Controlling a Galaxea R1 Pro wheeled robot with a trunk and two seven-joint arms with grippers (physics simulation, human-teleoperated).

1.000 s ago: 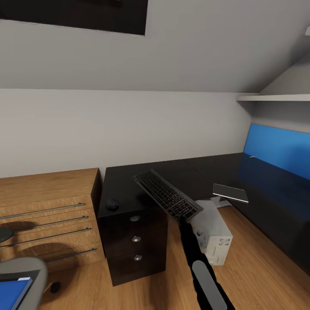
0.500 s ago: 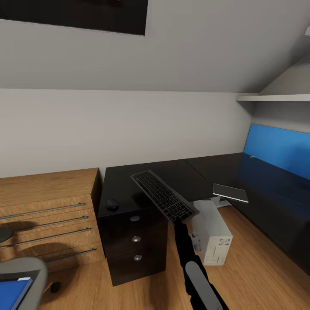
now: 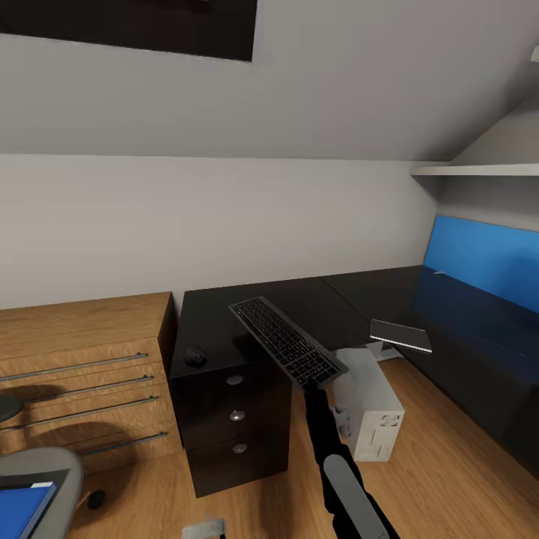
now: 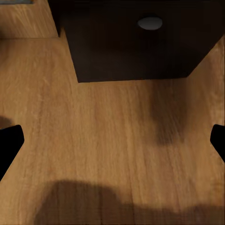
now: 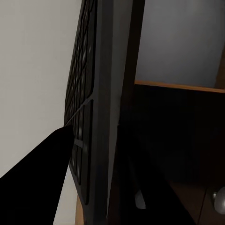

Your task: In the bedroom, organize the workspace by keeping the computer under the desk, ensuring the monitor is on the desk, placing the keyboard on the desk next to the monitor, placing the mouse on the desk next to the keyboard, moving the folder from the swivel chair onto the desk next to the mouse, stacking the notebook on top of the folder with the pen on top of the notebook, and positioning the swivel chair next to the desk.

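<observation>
The right gripper grasps the keyboard by its near short end, jaws clenched on it, and holds it raised and tilted over the desk. In the head view the keyboard runs from about 5 o'clock up toward 11 o'clock, hanging above the near edge of the glossy black surface and partly over the gap beside the drawer unit. In the right wrist view the keyboard stands almost edge-on, rows of keys on one face, with one dark finger pressed against the key side.

The mouse sits on the surface at 9 o'clock from the keyboard, near the front left corner above the drawer unit. The monitor stands tipped back at 3 o'clock from the keyboard, overhanging the inner edge of the surface. The computer stands on the wooden floor just beside the right arm, partly under the surface. At the lower left corner of the head view the swivel chair shows its grey seat, with the blue folder lying on it. A light wood drawer chest stands touching the left side of the desk.

The left wrist view looks down at the floor and the foot of the drawer unit, and the left gripper has its jaws released, fingertips wide apart at the picture's edges
</observation>
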